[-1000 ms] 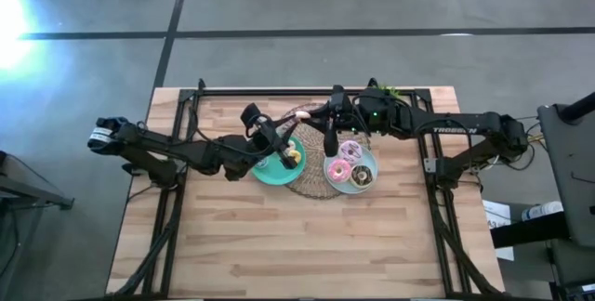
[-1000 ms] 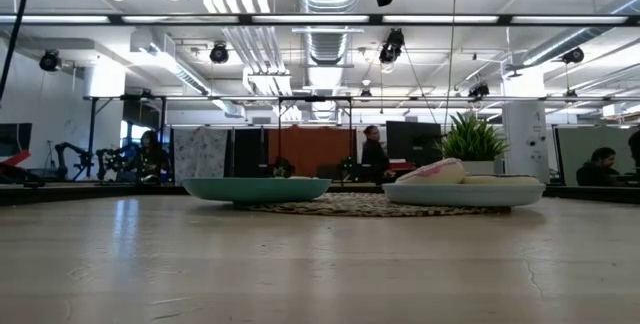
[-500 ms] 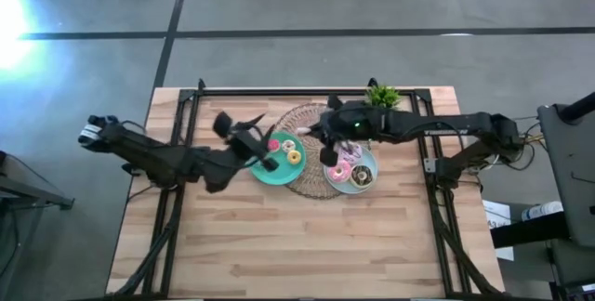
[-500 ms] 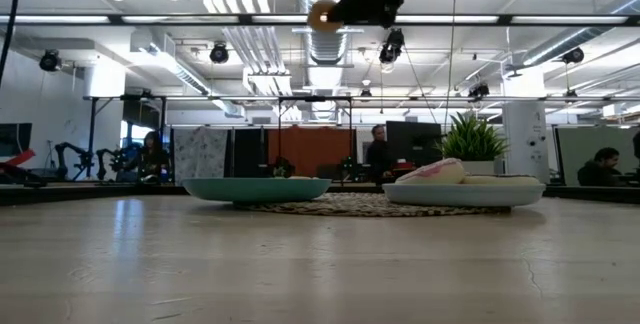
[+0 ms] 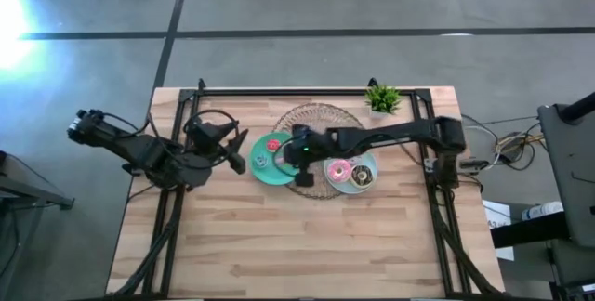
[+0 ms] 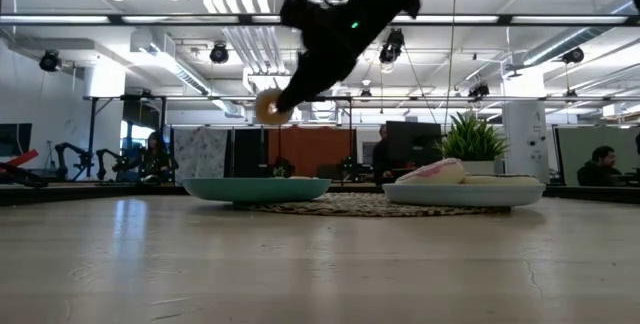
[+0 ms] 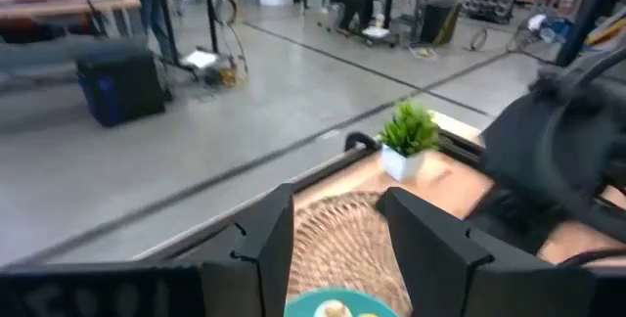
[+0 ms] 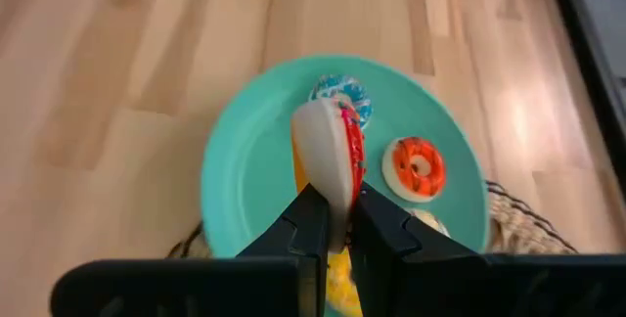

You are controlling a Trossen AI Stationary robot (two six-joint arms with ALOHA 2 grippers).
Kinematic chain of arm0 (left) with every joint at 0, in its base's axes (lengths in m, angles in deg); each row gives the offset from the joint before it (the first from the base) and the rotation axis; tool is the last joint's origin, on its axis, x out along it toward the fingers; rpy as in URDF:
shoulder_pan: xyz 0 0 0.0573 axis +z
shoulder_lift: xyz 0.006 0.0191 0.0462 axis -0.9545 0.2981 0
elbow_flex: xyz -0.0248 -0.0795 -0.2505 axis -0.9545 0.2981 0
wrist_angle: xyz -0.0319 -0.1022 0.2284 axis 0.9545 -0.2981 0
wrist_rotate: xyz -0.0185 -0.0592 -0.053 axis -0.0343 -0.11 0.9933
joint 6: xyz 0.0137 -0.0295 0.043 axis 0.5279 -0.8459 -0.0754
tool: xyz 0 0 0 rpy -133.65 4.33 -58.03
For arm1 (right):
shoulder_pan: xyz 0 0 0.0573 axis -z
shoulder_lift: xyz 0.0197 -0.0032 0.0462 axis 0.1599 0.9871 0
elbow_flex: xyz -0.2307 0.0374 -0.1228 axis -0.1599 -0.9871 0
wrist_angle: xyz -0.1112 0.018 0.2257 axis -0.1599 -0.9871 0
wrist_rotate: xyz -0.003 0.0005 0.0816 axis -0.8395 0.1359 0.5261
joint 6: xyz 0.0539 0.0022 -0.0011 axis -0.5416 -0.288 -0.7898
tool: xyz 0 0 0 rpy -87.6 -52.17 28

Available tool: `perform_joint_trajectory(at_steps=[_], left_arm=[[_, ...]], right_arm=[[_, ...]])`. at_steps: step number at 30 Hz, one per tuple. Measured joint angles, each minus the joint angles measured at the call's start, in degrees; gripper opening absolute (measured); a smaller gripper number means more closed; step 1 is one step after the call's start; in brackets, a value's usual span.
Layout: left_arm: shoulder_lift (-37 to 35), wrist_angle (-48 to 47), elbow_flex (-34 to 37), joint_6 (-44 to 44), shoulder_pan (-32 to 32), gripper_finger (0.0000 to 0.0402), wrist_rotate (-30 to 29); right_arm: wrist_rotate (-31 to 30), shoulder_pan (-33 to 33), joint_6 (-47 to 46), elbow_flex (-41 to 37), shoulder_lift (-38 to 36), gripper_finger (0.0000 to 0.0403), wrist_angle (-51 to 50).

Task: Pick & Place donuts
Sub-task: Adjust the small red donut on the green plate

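Observation:
My right gripper (image 8: pixel 333 207) hangs over the teal plate (image 8: pixel 249 180), shut on a tiny donut (image 8: pixel 328 146) with a white underside and red icing. On that plate lie a blue donut (image 8: pixel 344 95), a red-orange donut (image 8: pixel 416 165) and a pale one (image 8: pixel 427 222). In the low view the held donut (image 6: pixel 268 109) is well above the plate (image 6: pixel 255 189). The light-blue plate (image 5: pixel 370 163) carries the pink donut (image 5: pixel 339 169) and the chocolate donut (image 5: pixel 363 177). My left gripper (image 5: pixel 239 157) is open, left of the teal plate, touching nothing. My right gripper pinches the tiny donut by its rim (image 8: pixel 335 192) between the two fingers, coming from above and pointing down. The ring stands on edge in the hold, lifted clear above the teal plate.
Both plates sit on a round woven mat (image 5: pixel 321 120). A small potted plant (image 5: pixel 383 98) stands near the table's far edge. The near half of the wooden table (image 5: pixel 297 245) is bare wood. People and desks show in the room beyond.
My right gripper has carried the donut from over the mat toward the table's left and down, ending over the teal plate. My left gripper has drawn back from over the teal plate toward the table's left edge.

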Motion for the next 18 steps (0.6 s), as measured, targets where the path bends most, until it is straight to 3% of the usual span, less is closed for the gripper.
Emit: perform_joint_trajectory(at_steps=[12, 18], left_arm=[[-2.4, -8.4, 0.0, -5.0, -2.5, 0.014, 0.9], [-3.9, -15.1, 0.0, -9.1, -3.3, 0.014, 0.3]], right_arm=[[-7.5, -0.1, -0.2, 18.8, 18.9, 0.0022, -15.5], [-8.0, -0.4, -0.9, 24.8, 22.0, 0.0022, -18.8]])
